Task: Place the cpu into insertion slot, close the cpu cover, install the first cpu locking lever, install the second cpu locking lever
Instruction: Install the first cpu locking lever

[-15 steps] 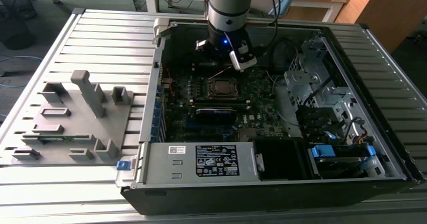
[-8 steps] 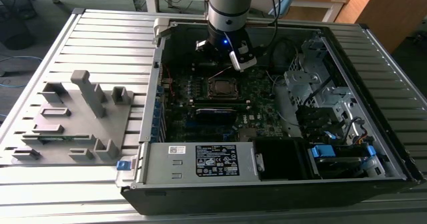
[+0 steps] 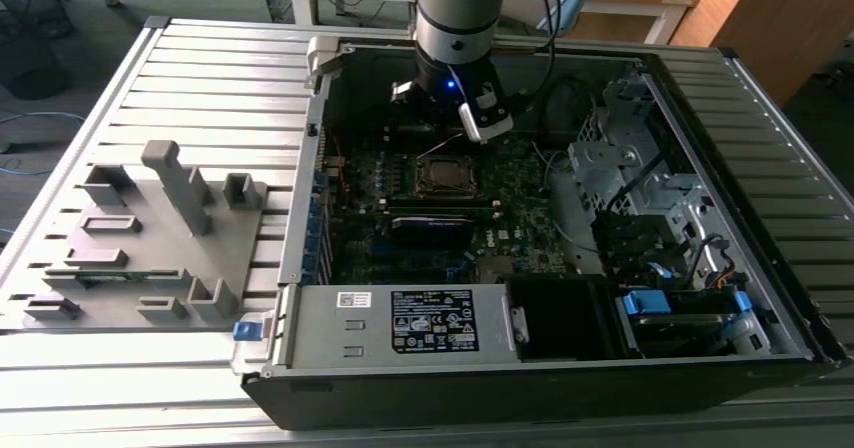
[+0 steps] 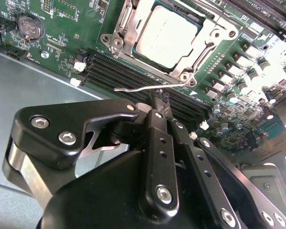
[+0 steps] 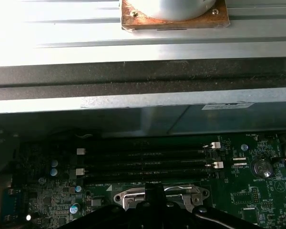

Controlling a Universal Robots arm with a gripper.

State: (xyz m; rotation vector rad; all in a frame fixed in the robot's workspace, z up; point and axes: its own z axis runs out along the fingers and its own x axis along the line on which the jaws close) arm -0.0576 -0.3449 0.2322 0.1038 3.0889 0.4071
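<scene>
Exterior view, frame centre: insertion slot [image 3: 445, 175], its upper edge visible below arm [image 3: 454, 28]. Second wrist view: cpu [image 4: 167, 36] seated, cpu cover [image 4: 125, 26] down around it, far corner cut off. Gripper [image 4: 158, 98] fingers drawn together, tips at thin locking lever [image 4: 133, 90]; not pinching it.

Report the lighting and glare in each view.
Exterior view: the computer case is dim inside, and a blue light glows on the arm. First wrist view: the slatted metal table is washed out white, the motherboard dark. Second wrist view: the cpu is evenly lit; glare bleaches part of the motherboard.
</scene>
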